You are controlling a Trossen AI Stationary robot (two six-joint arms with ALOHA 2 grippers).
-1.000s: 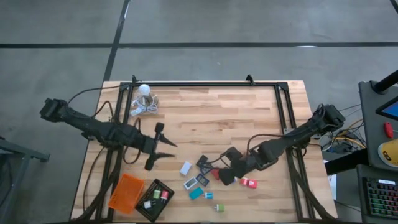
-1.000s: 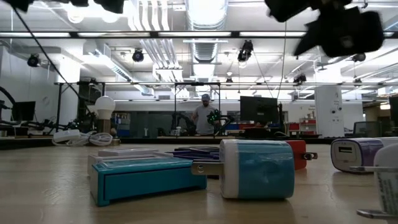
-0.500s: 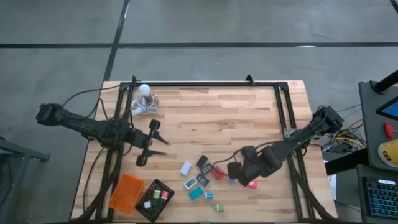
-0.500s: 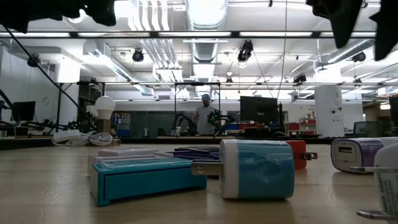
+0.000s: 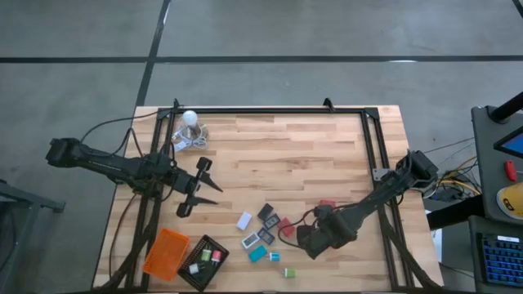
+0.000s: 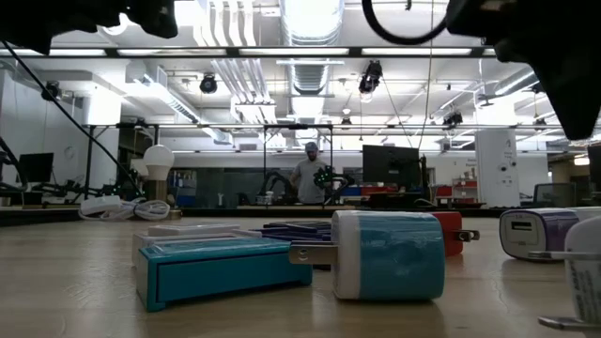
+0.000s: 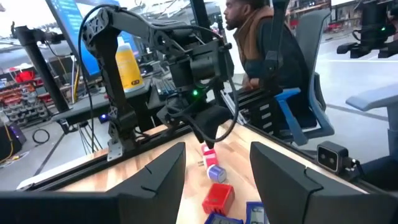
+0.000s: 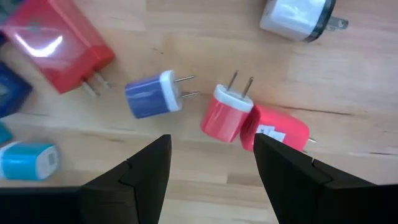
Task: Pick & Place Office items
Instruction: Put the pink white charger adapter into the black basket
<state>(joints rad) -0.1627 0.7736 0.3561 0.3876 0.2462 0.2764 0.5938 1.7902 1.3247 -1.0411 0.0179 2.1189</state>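
- Right gripper (image 5: 304, 242) has swung down and in over the last second: from beside the red plugs to low over the right end of the item cluster, jaws apart and empty.
- Its wrist view looks straight down on a small red plug (image 8: 226, 114), prongs up, sitting between the fingers (image 8: 138, 177) but beyond the tips. A second red plug (image 8: 278, 130) touches it, a blue-and-white plug (image 8: 151, 94) is just beside it, and a larger red charger (image 8: 52, 47) and a white-and-black charger (image 8: 292, 16) are near.
- Read: lining up for a pick on the small red plug. Nothing grabbed yet.
- Risk: the touching red plug may get clipped or dragged on close.
- Left gripper (image 5: 190, 198) pulled back toward the table's left rail, now well apart from the cluster, jaws open, empty. Looks parked.
- Black tray (image 5: 203, 261), left of the cluster, already holds a few pieces; the orange tray (image 5: 166, 251) touching it shows none.
- Rest of the items still loose on the table (image 5: 294, 155) right of the black tray: the teal plug (image 6: 387, 253) and teal box (image 6: 219, 266) sit nearest the low camera.
- Task is early to mid; most pieces remain unplaced.
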